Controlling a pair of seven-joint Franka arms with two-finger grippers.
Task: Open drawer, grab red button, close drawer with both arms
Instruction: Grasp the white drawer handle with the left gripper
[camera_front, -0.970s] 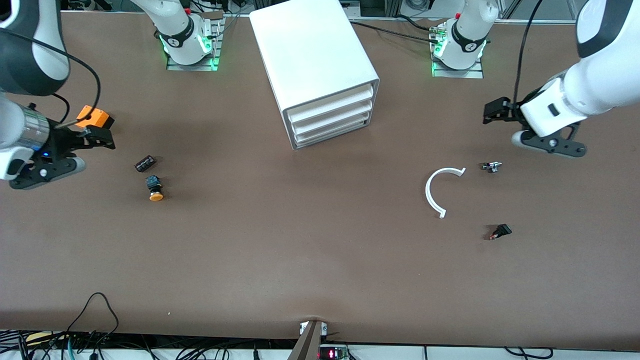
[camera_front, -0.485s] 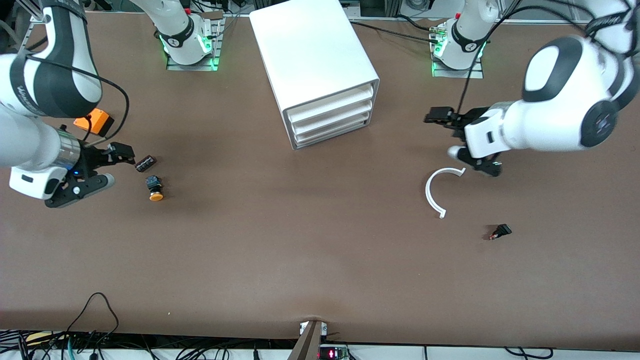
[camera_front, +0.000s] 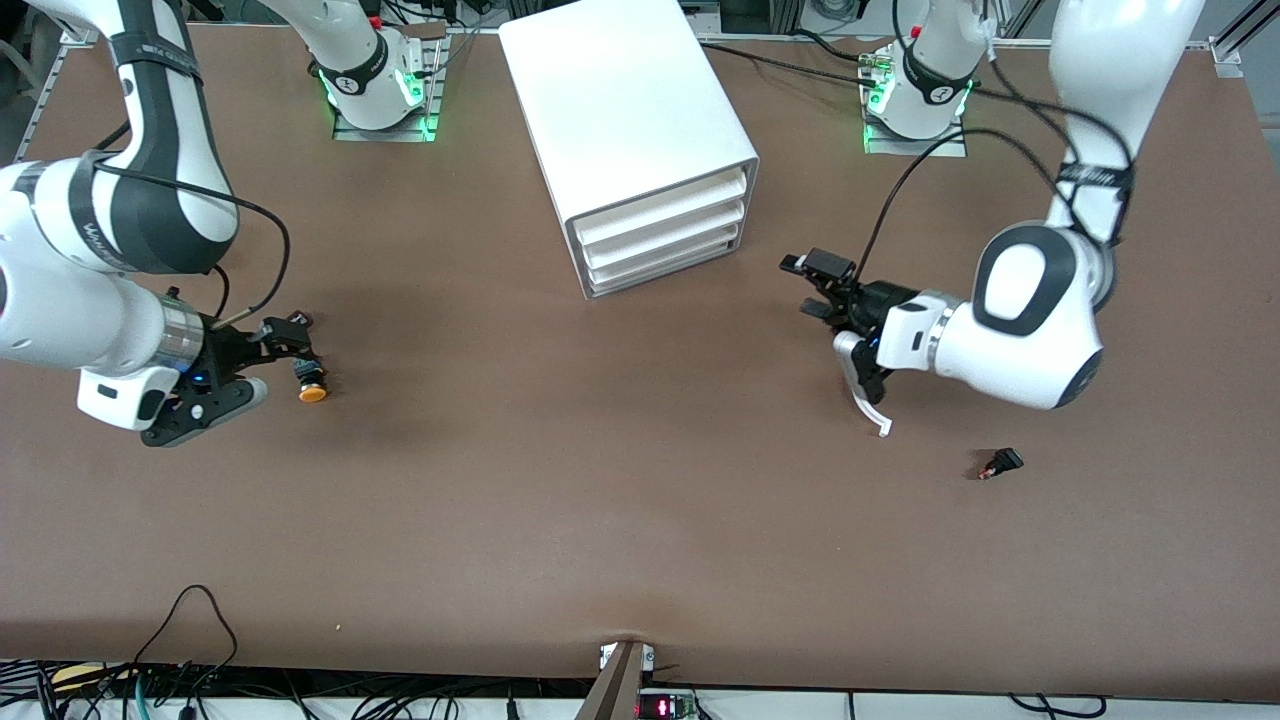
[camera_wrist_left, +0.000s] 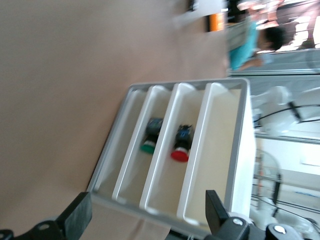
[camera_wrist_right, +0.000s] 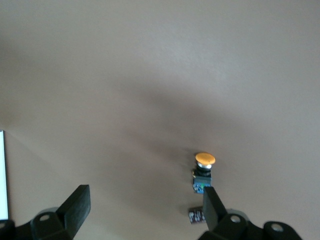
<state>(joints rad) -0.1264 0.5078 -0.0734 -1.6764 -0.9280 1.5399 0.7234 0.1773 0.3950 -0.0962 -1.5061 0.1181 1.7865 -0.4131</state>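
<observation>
Toward the right arm's end of the brown table (camera_front: 600, 520), the right gripper (camera_front: 255, 362) hangs high with its black fingers spread wide and nothing between them. Just beside it lies a small push button with a round orange cap and a dark body (camera_front: 310, 386). In the front view one finger covers what lies next to that button. The right wrist view shows a small black block (camera_wrist_right: 196, 215) there, half cut off by the finger, too small to identify. Mid-table stands the large white box cabinet (camera_front: 630, 120) with three shallow white tray drawers, all pushed in. The middle drawer (camera_front: 665, 238) is shut, and from the front camera its contents cannot be seen. The left wrist view looks straight into the drawer fronts. The small push button with a round red cap and black-teal body (camera_wrist_left: 181, 144) lies inside the middle drawer, and a similar button with a green cap (camera_wrist_left: 150, 138) lies in the drawer beneath it. That view is somewhat blurred. Toward the left arm's end, the left gripper (camera_front: 838, 322) faces the cabinet front, well apart from it, jaws spread and empty. It hangs over a thin white curved plastic strip (camera_front: 879, 421), of which only one end shows. Nearer the front camera lies a tiny black part with a reddish tip (camera_front: 1000, 463), too small to make out.
</observation>
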